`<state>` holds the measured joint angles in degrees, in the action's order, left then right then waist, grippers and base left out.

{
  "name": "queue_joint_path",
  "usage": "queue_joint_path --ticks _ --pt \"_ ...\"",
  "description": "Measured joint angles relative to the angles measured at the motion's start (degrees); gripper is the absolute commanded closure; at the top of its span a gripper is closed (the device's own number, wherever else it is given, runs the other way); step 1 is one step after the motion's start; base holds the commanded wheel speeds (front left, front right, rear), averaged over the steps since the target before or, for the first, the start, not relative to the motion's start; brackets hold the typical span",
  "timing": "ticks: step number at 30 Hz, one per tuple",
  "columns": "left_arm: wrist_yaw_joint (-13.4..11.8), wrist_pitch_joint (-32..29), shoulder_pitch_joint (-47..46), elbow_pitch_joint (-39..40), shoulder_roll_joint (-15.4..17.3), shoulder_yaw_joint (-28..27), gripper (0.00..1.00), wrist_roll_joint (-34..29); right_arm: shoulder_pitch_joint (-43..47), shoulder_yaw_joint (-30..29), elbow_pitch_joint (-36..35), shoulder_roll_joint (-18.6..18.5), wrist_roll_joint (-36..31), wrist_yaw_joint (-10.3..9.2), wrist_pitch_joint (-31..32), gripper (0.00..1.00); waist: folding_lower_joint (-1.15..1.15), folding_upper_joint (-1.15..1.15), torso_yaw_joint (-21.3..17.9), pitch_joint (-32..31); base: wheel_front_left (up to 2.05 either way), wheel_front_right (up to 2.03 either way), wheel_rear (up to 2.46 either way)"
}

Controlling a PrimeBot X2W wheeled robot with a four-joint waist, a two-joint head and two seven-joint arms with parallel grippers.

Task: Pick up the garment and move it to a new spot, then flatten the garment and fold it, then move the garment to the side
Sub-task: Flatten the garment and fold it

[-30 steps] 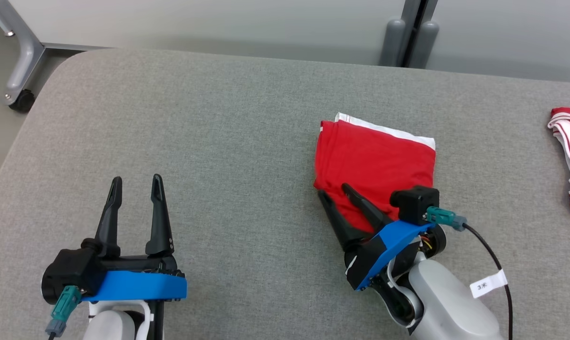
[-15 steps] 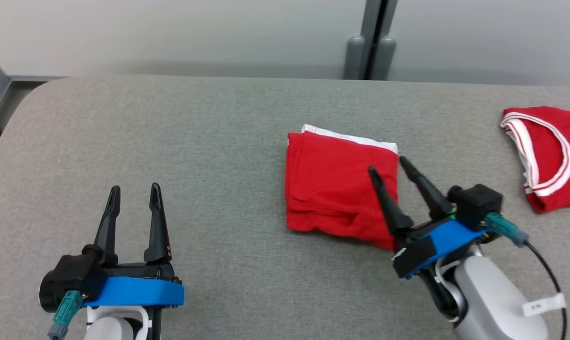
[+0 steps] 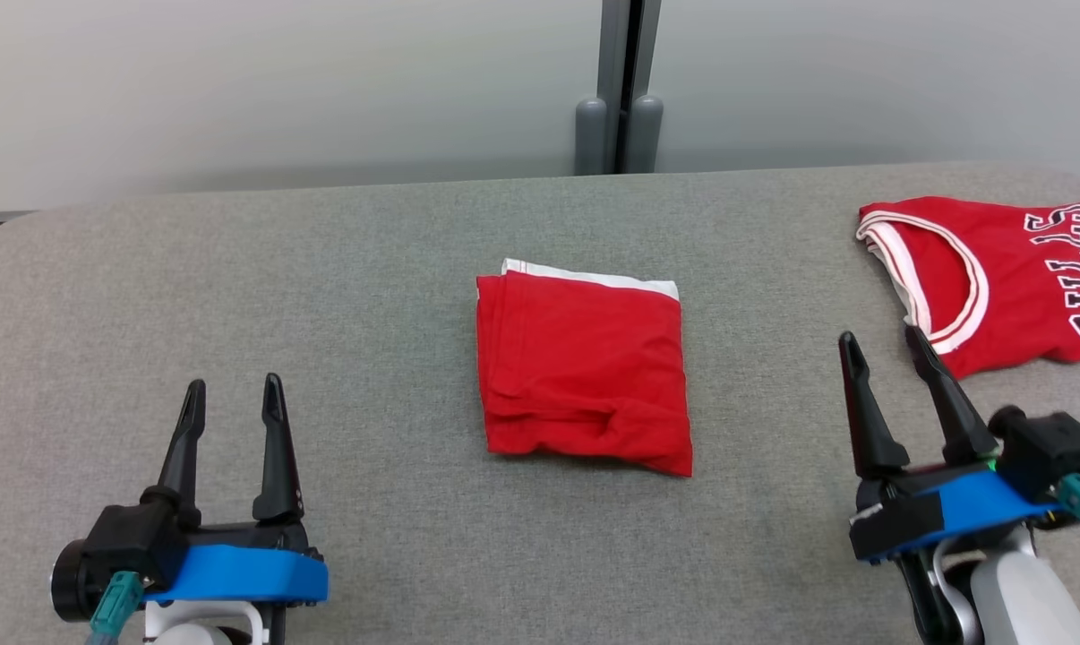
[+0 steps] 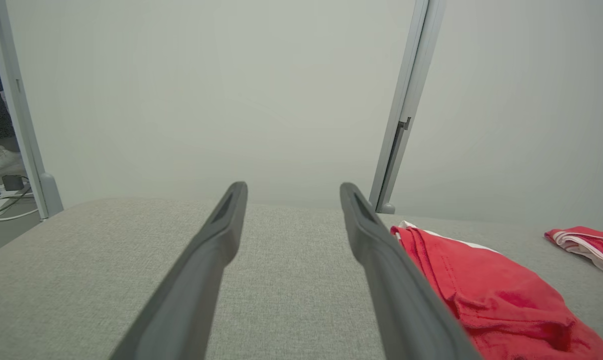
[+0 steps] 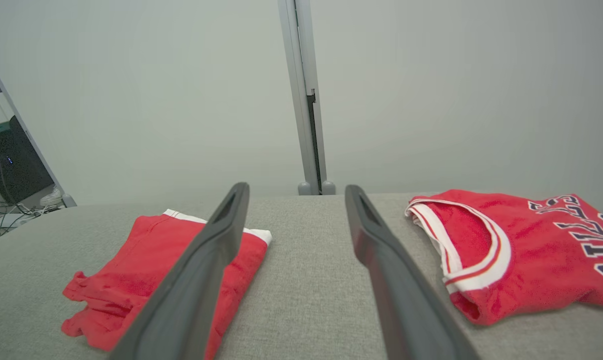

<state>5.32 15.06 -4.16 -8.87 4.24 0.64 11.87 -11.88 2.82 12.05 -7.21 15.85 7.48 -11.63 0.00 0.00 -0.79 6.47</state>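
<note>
A folded red garment (image 3: 583, 369) with a white band along its far edge lies as a neat square in the middle of the grey table (image 3: 325, 296). It also appears as the folded garment (image 4: 481, 290) at the right of the left wrist view and the folded garment (image 5: 151, 270) at the left of the right wrist view. My left gripper (image 3: 232, 392) stands open at the lower left, well apart from it. My right gripper (image 3: 885, 345) is open at the lower right, clear of the cloth, nothing between its fingers.
A red jersey (image 3: 997, 278) with white trim and dark lettering lies at the table's right end, close to my right gripper, also seen as the jersey (image 5: 521, 250). A grey post (image 3: 619, 90) and pale wall stand behind the table.
The head camera has swung right and up, shifting the whole picture. My right gripper has drawn back from the folded garment's near corner to the right, leaving the garment lying alone.
</note>
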Motion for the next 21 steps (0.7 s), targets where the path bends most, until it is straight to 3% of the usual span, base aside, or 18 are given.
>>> queue_joint_path --ticks 10,21 --pt "-1.8 -1.4 1.8 0.7 0.9 0.3 0.00 -1.0 8.7 -5.8 -8.1 3.3 -4.4 0.00 2.8 0.00 0.00 0.00 0.0 -0.9 0.00 0.00 0.00" --pt "-2.8 -2.9 3.5 1.4 1.6 0.6 0.00 -1.5 12.2 -7.4 -10.5 4.2 -5.3 0.00 4.8 0.00 0.00 0.00 0.7 -1.5 0.00 0.00 0.00"
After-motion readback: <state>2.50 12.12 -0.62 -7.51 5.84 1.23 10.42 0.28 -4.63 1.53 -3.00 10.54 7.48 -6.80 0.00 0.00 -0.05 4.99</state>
